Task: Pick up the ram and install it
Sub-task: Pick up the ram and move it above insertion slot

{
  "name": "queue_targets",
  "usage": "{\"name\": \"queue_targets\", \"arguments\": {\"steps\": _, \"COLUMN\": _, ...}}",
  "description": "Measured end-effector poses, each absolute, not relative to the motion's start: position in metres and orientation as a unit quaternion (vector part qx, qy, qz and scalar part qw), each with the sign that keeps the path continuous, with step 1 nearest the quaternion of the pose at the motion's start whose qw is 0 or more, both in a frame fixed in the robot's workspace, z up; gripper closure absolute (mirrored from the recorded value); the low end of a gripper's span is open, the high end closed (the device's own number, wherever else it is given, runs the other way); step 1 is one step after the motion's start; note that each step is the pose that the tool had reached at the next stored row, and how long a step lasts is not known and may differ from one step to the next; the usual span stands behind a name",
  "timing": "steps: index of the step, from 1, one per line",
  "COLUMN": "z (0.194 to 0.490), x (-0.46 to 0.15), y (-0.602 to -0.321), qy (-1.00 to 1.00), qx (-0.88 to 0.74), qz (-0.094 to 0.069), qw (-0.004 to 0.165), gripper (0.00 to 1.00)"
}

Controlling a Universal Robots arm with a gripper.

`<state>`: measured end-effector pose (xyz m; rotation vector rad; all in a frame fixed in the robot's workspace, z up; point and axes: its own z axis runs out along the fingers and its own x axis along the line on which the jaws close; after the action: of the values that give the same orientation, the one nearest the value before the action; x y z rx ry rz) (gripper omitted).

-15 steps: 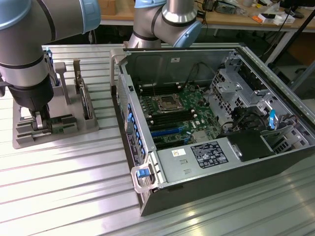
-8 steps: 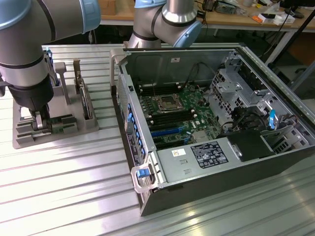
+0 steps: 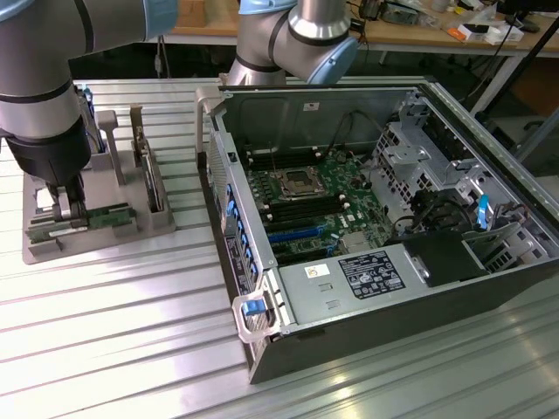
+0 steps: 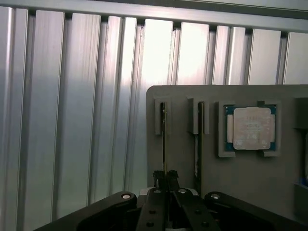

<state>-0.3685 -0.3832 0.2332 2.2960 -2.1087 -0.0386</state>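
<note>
Okay, your fingers are clamped tight on the ram; it stands on edge in its slot in the gray tray, on the surface beside the open computer case.

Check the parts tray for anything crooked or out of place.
Nothing stands out. The ram stands straight in its slot of the tray, pinched by the gripper; the processor sits square in its pocket.

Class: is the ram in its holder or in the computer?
In the holder: the ram stands on edge in a slot of the grey holder, the end effector shut on it.
</note>
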Motion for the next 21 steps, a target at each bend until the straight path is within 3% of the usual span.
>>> {"name": "queue_targets", "arguments": {"steps": 21, "z": 0.272, "x": -0.369, "y": -0.383, "qy": -0.676, "qx": 0.736, "qz": -0.018, "qw": 0.006, "gripper": 0.88}}
